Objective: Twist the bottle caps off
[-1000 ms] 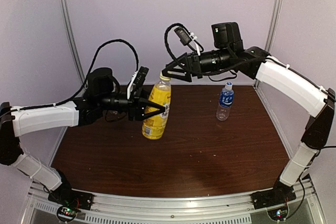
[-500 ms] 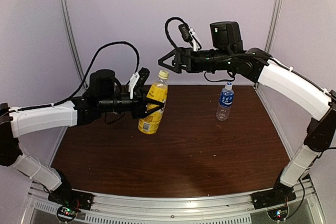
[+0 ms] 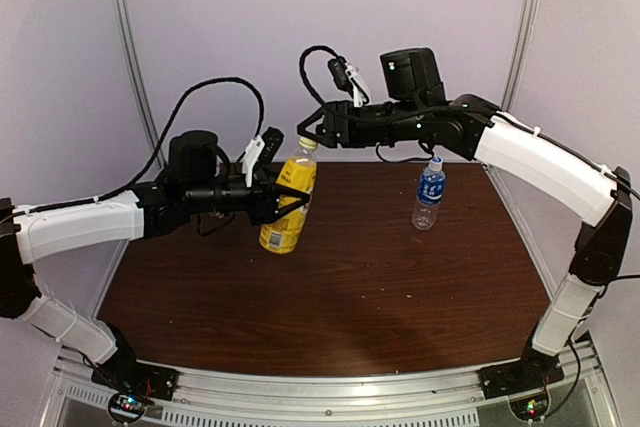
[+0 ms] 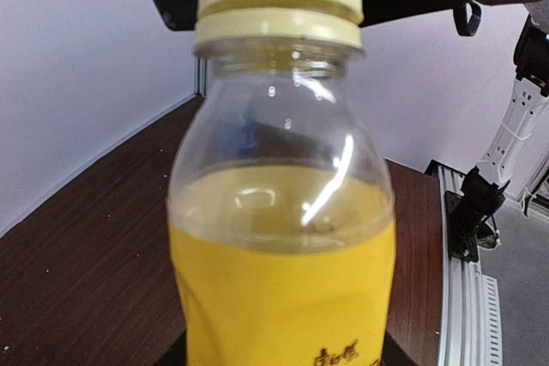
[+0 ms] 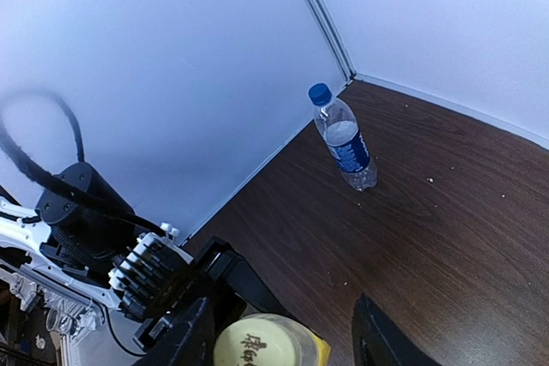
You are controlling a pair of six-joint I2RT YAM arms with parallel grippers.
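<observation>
Yellow cap [image 5: 262,342] between spread right jaws; left jaws grip bottle [image 3: 287,197].

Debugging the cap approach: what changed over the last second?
Left gripper, clamped on the yellow bottle, shifted it and tilted it further. Right gripper moved left, jaws now straddling the yellow cap, not yet gripping. Blue-capped bottle unmoved.

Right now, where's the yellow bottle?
Top view, left of centre: the yellow bottle is tilted in the left gripper, its yellow cap between the right gripper's open fingers. The clear bottle stands apart to its right.
</observation>
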